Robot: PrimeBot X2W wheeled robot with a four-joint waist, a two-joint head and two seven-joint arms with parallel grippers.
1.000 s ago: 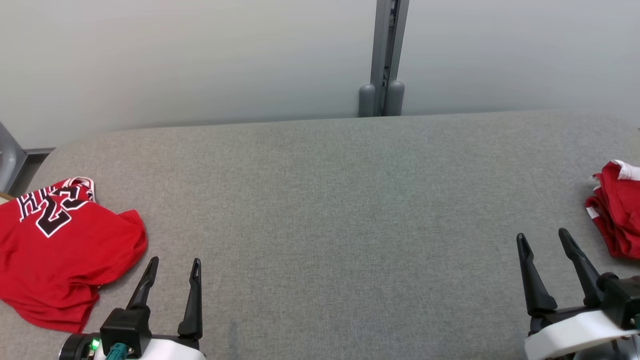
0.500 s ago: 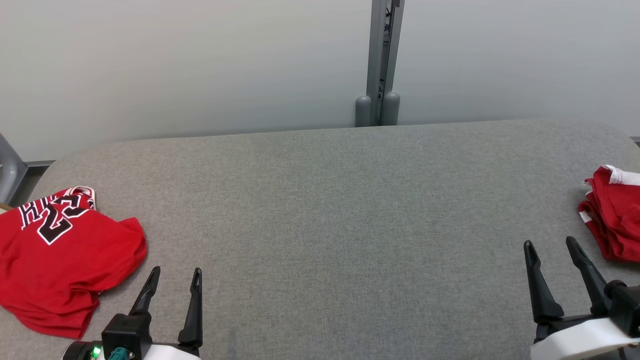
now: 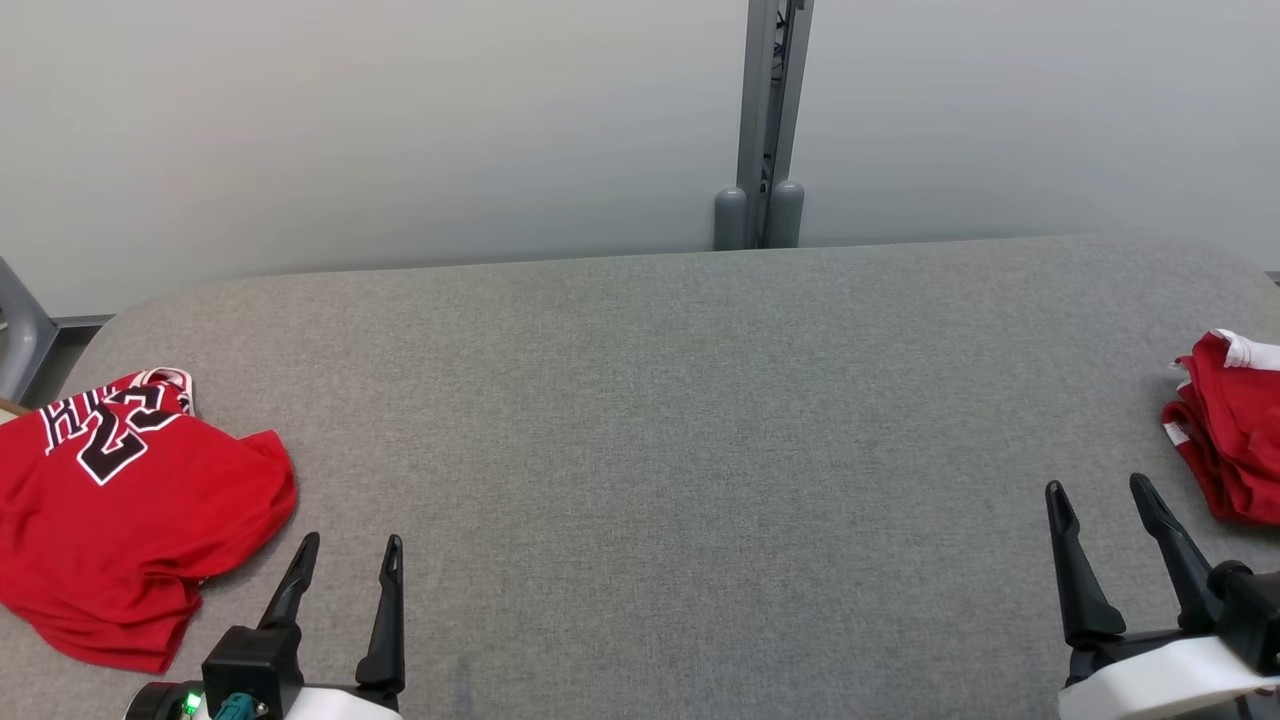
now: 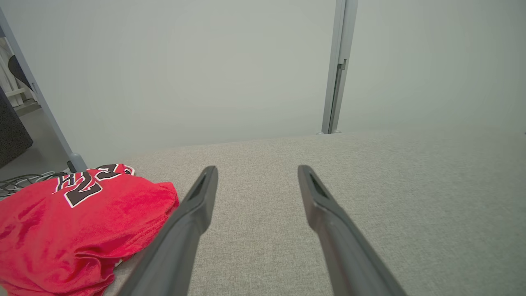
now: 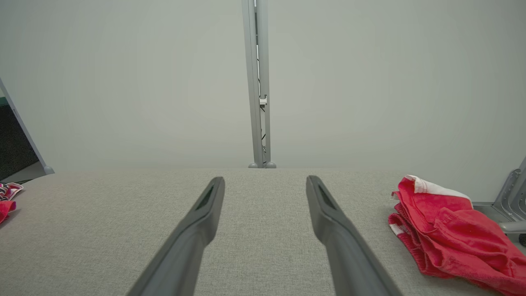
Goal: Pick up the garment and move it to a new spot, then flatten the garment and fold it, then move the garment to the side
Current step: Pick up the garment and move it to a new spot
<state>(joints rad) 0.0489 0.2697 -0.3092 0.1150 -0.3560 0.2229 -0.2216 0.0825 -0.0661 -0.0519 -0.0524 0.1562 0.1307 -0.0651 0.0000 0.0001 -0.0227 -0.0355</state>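
Two red garments are lying on the grey table [image 3: 700, 430]. At far left, the numbered jersey [image 3: 130, 500] is resting crumpled just beside your left gripper [image 3: 351, 541], which is standing fully spread and empty. Over the last second only the head camera is shifting; nothing on the table is moving. At right, your right gripper [image 3: 1096, 485] is likewise gaping empty near the bundled garment [image 3: 1230, 440]. Pickup is not yet starting.
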